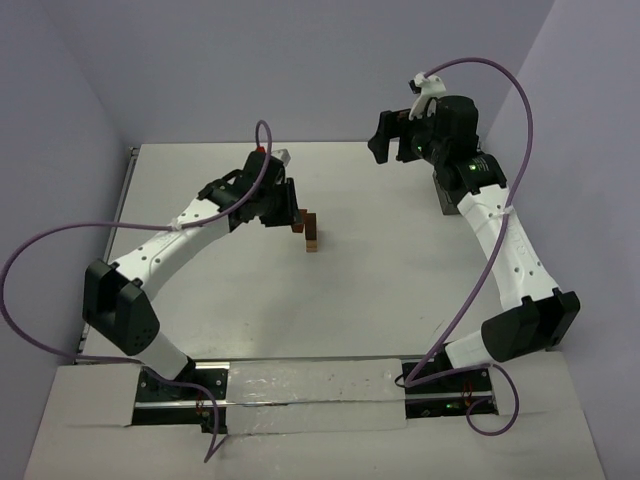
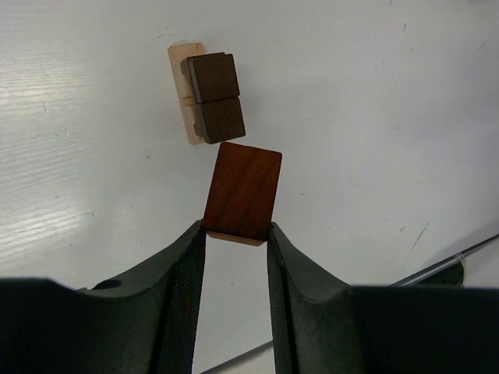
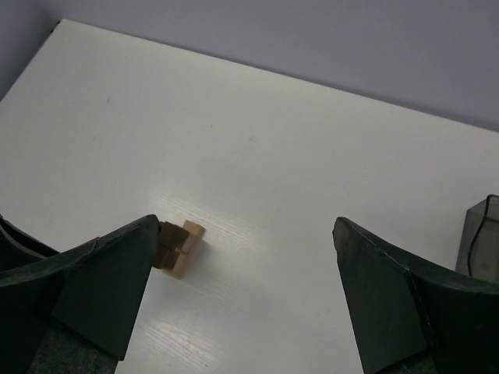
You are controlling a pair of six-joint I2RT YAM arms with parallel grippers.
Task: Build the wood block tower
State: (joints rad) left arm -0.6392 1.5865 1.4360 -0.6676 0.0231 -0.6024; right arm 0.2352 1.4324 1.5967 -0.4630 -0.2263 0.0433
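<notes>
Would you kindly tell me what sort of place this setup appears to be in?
Most likely a robotics lab test cell: a white table enclosed by plain lavender panels, a left arm and right arm bolted along its near edge, and a small wood block tower to work on.

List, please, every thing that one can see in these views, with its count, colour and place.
tower: one, tan below and dark brown on top, middle of the table
block: one, reddish-brown, held above the table close to the tower
bin: one, grey translucent, far right of the table
table: one, white, under everything
cables: two, purple, one along each arm
arms: two, white and black, bases at the near edge
left end effector: one, black, shut on the block
right end effector: one, black, open, raised at the right
</notes>
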